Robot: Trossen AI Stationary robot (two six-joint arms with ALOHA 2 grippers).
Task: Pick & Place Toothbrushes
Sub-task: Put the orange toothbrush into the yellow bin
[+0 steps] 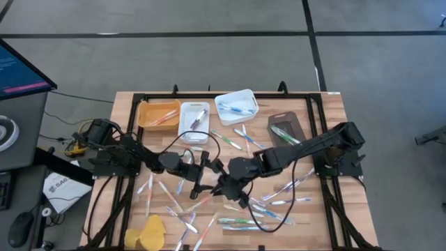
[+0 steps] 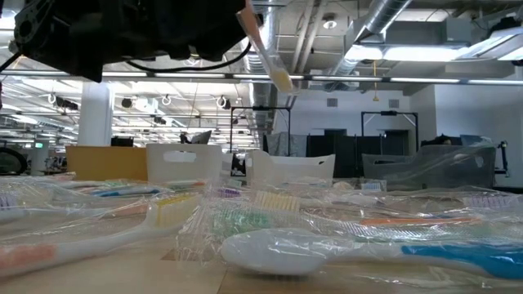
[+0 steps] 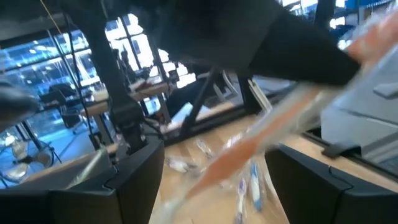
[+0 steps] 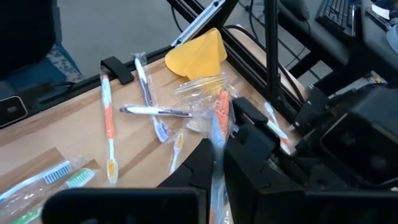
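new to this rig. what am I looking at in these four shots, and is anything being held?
Two dark robot arms work over a wooden table. One camera looks straight down, one sits at table height, one rides on each wrist. Wrapped plastic toothbrushes lie scattered across it; some already sit in the orange bin, the two white bins and the dark tray. A yellow cloth-like lump lies at the near edge. Mid-table, the right gripper is shut on an orange-handled toothbrush in clear wrap, holding it off the table. The left gripper faces it with fingers open around that toothbrush.

Dozens of toothbrushes (image 1: 240,222), four bins (image 1: 157,113)
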